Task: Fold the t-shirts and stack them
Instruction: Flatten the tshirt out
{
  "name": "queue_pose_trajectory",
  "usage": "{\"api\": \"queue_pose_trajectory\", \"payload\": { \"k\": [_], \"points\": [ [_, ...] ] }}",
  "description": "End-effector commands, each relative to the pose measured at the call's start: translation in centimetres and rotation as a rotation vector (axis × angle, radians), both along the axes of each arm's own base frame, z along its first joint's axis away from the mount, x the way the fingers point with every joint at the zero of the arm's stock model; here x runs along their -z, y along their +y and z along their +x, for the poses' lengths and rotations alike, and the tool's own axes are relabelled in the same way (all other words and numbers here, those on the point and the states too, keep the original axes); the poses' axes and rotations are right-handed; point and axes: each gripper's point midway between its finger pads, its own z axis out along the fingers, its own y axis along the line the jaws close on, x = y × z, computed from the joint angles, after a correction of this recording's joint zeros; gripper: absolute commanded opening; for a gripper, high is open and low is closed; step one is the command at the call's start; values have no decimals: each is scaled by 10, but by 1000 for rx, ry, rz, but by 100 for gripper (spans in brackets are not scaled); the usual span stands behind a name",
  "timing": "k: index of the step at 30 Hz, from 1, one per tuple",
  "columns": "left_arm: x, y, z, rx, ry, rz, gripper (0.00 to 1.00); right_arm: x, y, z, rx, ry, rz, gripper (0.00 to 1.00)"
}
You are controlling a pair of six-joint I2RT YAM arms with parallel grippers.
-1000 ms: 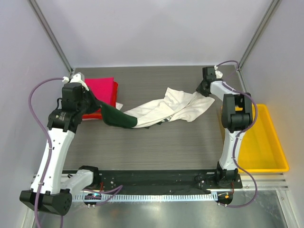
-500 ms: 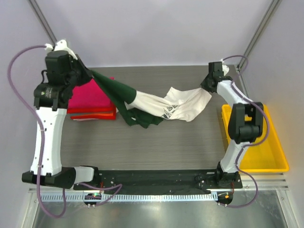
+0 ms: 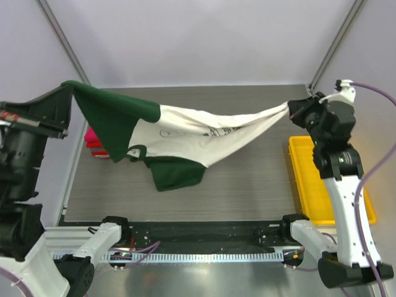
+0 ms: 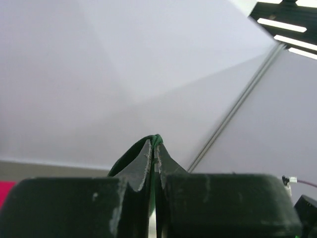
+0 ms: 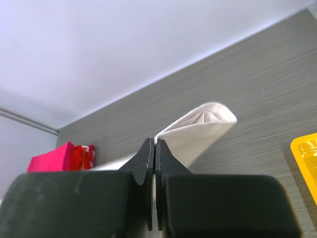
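The cream-white t-shirt (image 3: 204, 133) with dark green sleeve parts and dark lettering hangs stretched in the air between both arms, above the table. My left gripper (image 3: 69, 86) is shut on its green end, seen pinched between the jaws in the left wrist view (image 4: 155, 144). My right gripper (image 3: 291, 108) is shut on its cream end, which shows in the right wrist view (image 5: 198, 129). Folded magenta-pink and red shirts (image 3: 93, 143) lie stacked at the table's left edge, mostly hidden behind the hanging shirt; they also show in the right wrist view (image 5: 62, 157).
A yellow plastic tray (image 3: 304, 176) stands at the right side of the grey table (image 3: 247, 185). Metal frame posts (image 3: 337, 40) rise at the back corners. The black base rail (image 3: 204, 232) runs along the near edge.
Both arms have risen and moved apart. The shirt has gone from sagging on the table to hanging stretched in the air. The left arm swung up and to the left.
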Motion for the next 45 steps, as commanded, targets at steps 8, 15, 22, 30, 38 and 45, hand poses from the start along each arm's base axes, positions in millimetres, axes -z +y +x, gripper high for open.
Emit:
{"api": "queue_pose_trajectory", "payload": {
  "k": [8, 15, 22, 30, 38, 45],
  "points": [
    [-27, -17, 94, 52, -50, -86, 0, 3, 1, -87, -3, -73, 107, 1],
    [101, -74, 330, 236, 268, -213, 0, 90, 1, -63, 45, 139, 161, 1],
    [208, -121, 477, 402, 394, -424, 1, 120, -12, -34, 136, 214, 141, 1],
    [287, -119, 476, 263, 532, -267, 100, 160, -6, -23, 106, 300, 124, 23],
    [268, -96, 394, 149, 646, -101, 100, 172, -8, -13, 116, 313, 116, 31],
    [280, -88, 275, -74, 805, 192, 100, 181, -2, -5, 85, 330, 113, 47]
  ]
}}
